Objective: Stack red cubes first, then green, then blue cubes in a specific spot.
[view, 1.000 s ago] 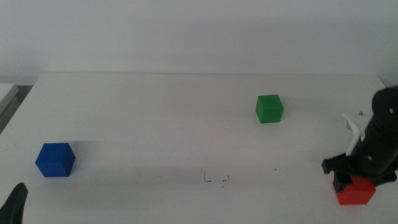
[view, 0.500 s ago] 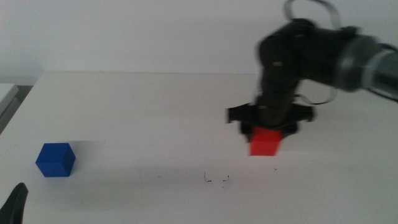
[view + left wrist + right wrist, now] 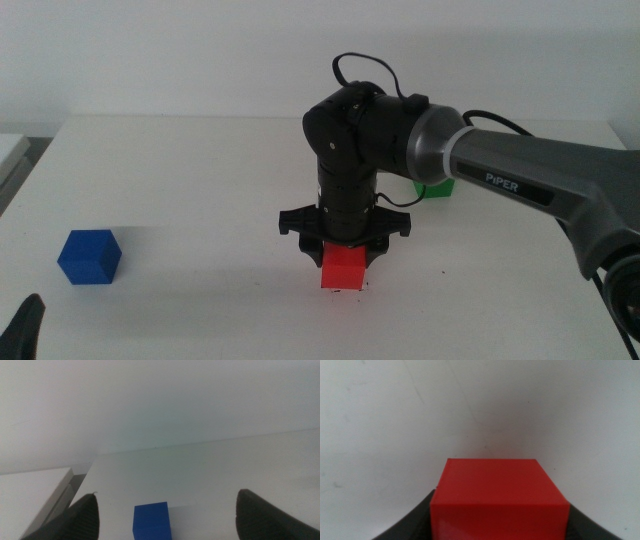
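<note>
Right gripper (image 3: 344,252) down at mid-bench, fingers (image 3: 407,522) closed on the red cube (image 3: 343,268), cube at or just above the white bench (image 3: 200,180); contact unclear. Green cube (image 3: 437,188) behind the arm, mostly hidden. Blue cube (image 3: 89,257) well apart at the left side. Left gripper (image 3: 165,520) waiting near it, fingers spread wide and holding nothing.

Red cube (image 3: 343,267) upright at desk centre, clamped in right gripper (image 3: 345,250). Blue cube (image 3: 89,257) far left. Green cube (image 3: 437,188) behind, mostly hidden.
</note>
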### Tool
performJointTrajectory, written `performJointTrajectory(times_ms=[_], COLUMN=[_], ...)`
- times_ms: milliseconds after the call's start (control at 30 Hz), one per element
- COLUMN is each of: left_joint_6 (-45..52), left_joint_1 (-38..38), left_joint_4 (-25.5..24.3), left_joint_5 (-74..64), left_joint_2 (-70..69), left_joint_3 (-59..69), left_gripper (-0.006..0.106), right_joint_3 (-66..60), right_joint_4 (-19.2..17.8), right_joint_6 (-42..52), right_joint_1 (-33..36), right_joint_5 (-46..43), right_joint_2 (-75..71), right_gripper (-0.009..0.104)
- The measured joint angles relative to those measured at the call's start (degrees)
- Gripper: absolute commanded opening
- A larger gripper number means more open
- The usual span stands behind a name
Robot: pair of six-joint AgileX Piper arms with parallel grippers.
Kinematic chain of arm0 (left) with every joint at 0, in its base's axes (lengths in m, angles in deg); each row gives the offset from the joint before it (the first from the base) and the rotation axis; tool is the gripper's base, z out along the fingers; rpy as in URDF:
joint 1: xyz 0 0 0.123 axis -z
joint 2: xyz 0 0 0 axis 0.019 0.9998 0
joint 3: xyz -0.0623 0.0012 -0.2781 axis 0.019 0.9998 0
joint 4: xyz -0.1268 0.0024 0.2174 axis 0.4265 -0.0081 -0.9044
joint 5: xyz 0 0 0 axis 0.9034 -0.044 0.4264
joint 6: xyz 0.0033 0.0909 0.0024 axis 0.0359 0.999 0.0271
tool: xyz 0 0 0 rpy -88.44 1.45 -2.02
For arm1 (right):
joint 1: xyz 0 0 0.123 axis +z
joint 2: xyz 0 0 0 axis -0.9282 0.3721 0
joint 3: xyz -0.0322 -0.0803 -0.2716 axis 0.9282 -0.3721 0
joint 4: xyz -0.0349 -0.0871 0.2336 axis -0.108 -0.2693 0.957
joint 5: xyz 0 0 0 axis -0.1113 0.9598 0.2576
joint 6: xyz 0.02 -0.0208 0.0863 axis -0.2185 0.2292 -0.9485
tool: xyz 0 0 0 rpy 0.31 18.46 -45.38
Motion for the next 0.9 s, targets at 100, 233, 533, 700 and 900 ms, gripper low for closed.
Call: performJointTrajectory(times_ms=[100,233,533,700,900], left_joint_6=[0.0,0.0,0.0,0.0,0.0], left_joint_1=[0.0,0.0,0.0,0.0,0.0], left_joint_4=[0.0,0.0,0.0,0.0,0.0], left_joint_5=[0.0,0.0,0.0,0.0,0.0], left_joint_2=[0.0,0.0,0.0,0.0,0.0], left_joint_3=[0.0,0.0,0.0,0.0,0.0], left_gripper=[0.094,0.094,0.094,0.094,0.094], right_joint_3=[0.0,0.0,0.1,0.2,0.3], right_joint_4=[-0.2,-1.5,-3.9,-3.9,-3.9], right_joint_6=[-0.4,-0.6,-1.4,-1.6,-1.6], right_joint_1=[0.0,0.0,0.0,0.0,0.0], right_joint_5=[0.0,0.0,0.0,-0.3,-0.8], right_joint_2=[0.8,1.7,2.0,3.0,3.8], right_gripper=[0.009,0.009,0.009,0.009,0.01])
